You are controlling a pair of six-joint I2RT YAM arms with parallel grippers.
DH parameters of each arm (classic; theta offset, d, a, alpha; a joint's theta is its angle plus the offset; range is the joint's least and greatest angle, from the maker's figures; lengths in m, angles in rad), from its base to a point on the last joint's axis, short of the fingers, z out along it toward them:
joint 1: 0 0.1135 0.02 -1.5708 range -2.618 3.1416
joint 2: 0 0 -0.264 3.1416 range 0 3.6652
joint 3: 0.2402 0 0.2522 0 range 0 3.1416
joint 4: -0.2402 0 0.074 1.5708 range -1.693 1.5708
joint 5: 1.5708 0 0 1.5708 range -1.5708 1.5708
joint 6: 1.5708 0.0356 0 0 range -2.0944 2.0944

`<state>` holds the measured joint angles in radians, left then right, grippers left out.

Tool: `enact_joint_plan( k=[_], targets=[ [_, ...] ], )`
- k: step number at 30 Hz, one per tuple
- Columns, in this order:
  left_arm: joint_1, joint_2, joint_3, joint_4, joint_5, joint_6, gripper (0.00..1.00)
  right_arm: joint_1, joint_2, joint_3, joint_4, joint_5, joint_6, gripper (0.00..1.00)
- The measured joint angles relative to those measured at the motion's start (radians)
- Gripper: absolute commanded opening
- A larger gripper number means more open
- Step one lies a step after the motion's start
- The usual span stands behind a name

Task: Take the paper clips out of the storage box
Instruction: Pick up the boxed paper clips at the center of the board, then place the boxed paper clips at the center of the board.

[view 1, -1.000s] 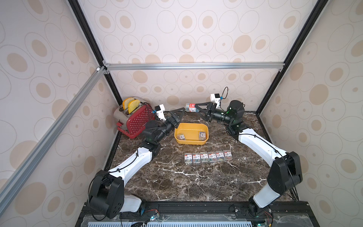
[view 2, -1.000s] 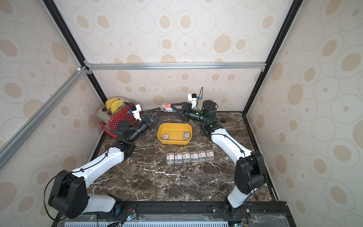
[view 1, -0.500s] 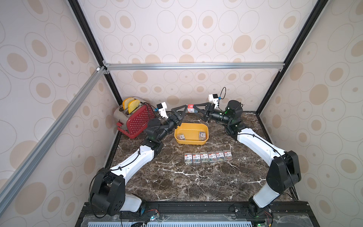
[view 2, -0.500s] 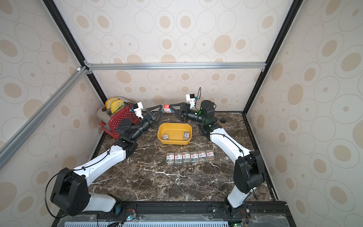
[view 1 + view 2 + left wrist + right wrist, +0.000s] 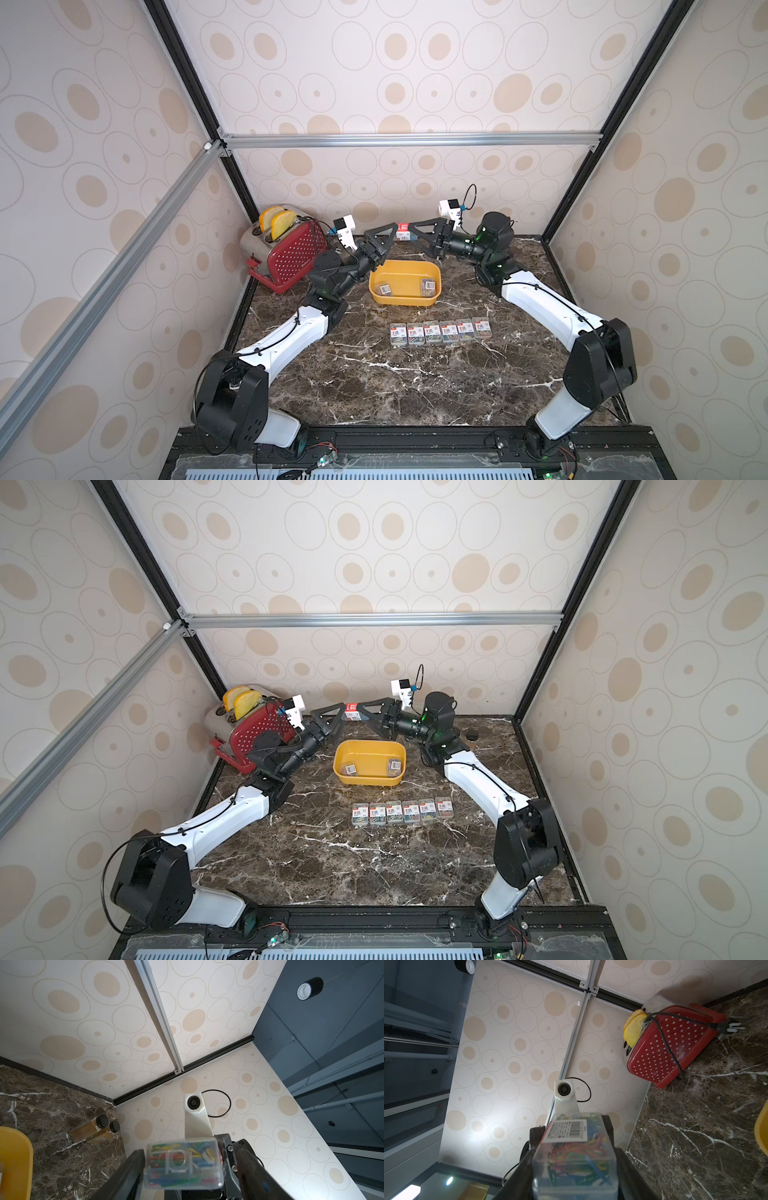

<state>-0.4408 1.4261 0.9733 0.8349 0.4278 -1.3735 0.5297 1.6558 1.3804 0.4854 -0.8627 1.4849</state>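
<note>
Nine small clear boxes of coloured paper clips were in view. Six formed the row of clip boxes (image 5: 440, 331) on the dark marble table (image 5: 374, 386), side by side and touching, just in front of the one yellow storage box (image 5: 405, 300). Each of the six lay label up with its long axis running front to back, while the row ran across the table. Two more lay inside the tub, well apart: the left tub box (image 5: 384, 287) and the right tub box (image 5: 429, 285), one near each end. The ninth, the held clip box (image 5: 402, 231), hung in the air beyond the tub's far rim, near the back wall.

Two arms reached from the near corners toward the back. Their wrists were turned inward so that the grippers pointed at each other, almost tip to tip. The right gripper (image 5: 413, 232) had its jaws narrow, clamped on the long sides of the held box. The left gripper (image 5: 392, 232) had its jaws on either side of the box's other end, and whether they pressed on it could not be told.

The held box's long axis seemed to run from one gripper to the other, across the table, with its red-and-white label facing the front.

One red, white-dotted toaster (image 5: 291, 257) with two yellow slices stood at the back left. Two brown jars (image 5: 93, 1130) with black caps stood together in a back corner.
</note>
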Motion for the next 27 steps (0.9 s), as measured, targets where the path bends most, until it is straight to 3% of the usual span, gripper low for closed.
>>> enact_joint_plan(
  k=[5,13,18,23,27],
  targets=[
    [0.000,0.000,0.000,0.009,0.005,-0.002,0.71,0.010,0.000,-0.007,0.005,-0.017,0.003,0.05],
    [0.001,0.005,0.000,0.014,0.004,-0.031,0.48,0.014,0.000,-0.007,0.021,-0.021,0.002,0.04],
    [0.002,0.005,0.000,0.011,0.006,-0.043,0.36,0.014,0.000,-0.007,0.022,-0.021,0.000,0.12],
    [0.003,-0.002,0.028,-0.066,0.017,-0.018,0.30,0.012,0.000,-0.007,0.006,-0.017,-0.004,0.35],
    [0.005,-0.045,0.079,-0.242,0.028,0.080,0.28,0.010,-0.002,0.006,-0.035,-0.032,-0.035,0.68]
  ],
)
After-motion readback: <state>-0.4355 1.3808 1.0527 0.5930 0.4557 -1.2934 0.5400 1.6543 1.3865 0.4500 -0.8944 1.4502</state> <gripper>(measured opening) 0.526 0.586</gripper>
